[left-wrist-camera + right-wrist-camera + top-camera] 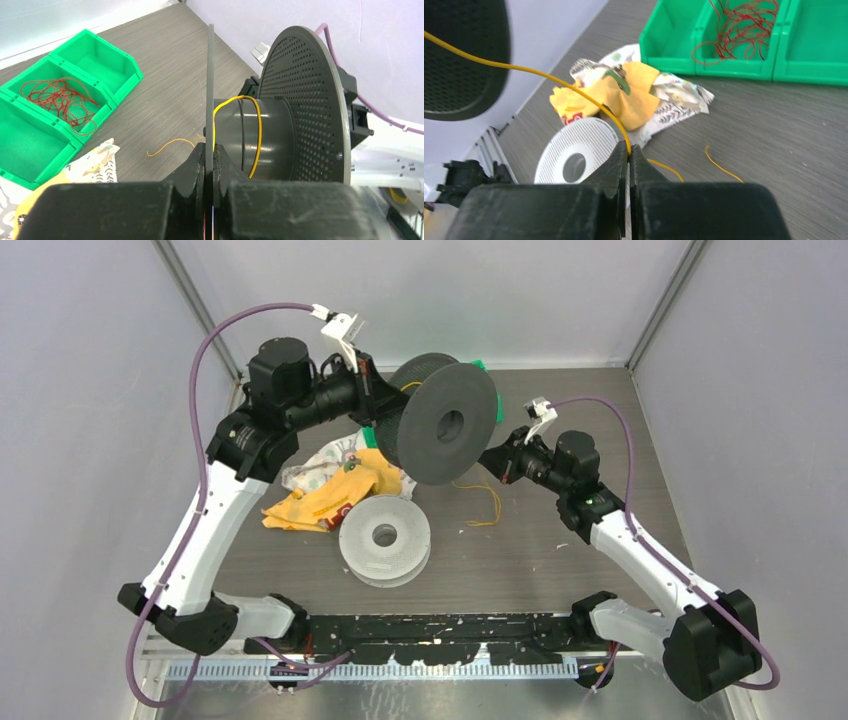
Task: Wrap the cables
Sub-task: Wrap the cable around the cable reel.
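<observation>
Left gripper: jaws clamped on the thin flange of the dark grey perforated plastic spool, holding it on edge above the worktop. Just beside that spool, the right gripper has its jaws pinched together on the thin yellow wire. The wire runs up in a slack curve to the spool's hub and loops over it, and its loose tail trails on the worktop on the near side of the spool.

Winding looks barely begun. To do it well, the right arm should carry the wire around the hub under light tension. Each turn should land next to the last, between the two flanges, with a firm left hold so the spool doesn't twist. Too hard a pull could drag the loop off.

A tangle of reddish-brown wire lies in a green plastic bin behind the spool.

The spool hides where the wire starts on the hub, and how it is anchored cannot be made out.
</observation>
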You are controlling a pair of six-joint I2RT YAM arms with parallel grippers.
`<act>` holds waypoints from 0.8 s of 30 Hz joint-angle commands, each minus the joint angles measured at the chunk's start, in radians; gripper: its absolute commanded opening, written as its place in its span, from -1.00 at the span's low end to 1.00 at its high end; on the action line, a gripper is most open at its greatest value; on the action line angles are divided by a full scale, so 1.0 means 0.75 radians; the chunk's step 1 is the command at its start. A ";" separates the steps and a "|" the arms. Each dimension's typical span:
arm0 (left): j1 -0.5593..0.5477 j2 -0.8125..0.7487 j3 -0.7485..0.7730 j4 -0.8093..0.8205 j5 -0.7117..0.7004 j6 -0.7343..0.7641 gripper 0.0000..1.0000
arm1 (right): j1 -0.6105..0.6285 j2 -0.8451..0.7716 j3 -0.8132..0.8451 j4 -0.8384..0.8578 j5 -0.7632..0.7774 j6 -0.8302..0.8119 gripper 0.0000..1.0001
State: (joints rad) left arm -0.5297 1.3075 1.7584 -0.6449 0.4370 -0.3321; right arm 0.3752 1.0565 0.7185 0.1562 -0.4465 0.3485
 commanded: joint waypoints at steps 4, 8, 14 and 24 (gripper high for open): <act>-0.003 -0.133 -0.205 0.407 -0.393 -0.265 -0.99 | 0.133 0.034 0.000 0.375 0.036 0.197 -0.97; -0.003 -0.181 -0.349 0.544 -0.623 -0.385 -0.99 | 0.261 0.063 0.011 0.384 0.105 0.190 -0.98; -0.016 -0.216 -0.471 0.659 -0.755 -0.531 -0.99 | 0.351 0.128 -0.025 0.511 0.163 0.227 -0.86; -0.134 -0.272 -0.491 0.724 -0.841 -0.458 -0.99 | 0.361 0.230 0.027 0.633 0.150 0.262 -0.77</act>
State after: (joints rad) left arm -0.5911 1.1778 1.3670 -0.2821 -0.1070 -0.6765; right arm 0.6395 1.2137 0.6949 0.5285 -0.3420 0.5304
